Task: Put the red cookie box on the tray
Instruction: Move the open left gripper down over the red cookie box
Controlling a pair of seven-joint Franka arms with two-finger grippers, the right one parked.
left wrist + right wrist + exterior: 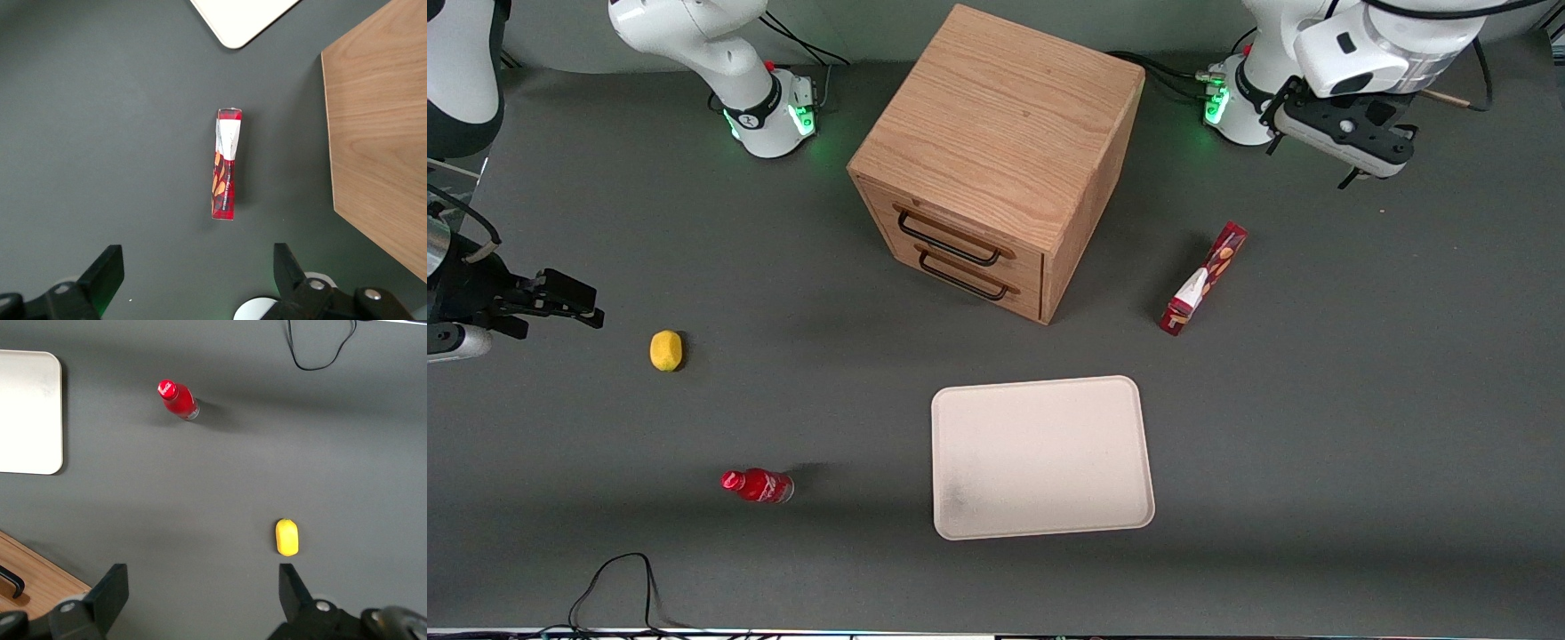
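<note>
Across the dark grey table (pixel 1360 400), the biggest thing is a wooden two-drawer cabinet (pixel 996 160) with black handles. Nearer the front camera than the cabinet lies the tray (pixel 1040 458), flat and bare. The red cookie box (pixel 1204 278) lies on the table beside the cabinet, toward the working arm's end, well apart from the tray. High above the box hangs the gripper (pixel 197 277), fingers spread wide and holding nothing. Toward the parked arm's end sit a small red bottle (pixel 758 485) and a yellow lemon (pixel 665 350)
</note>
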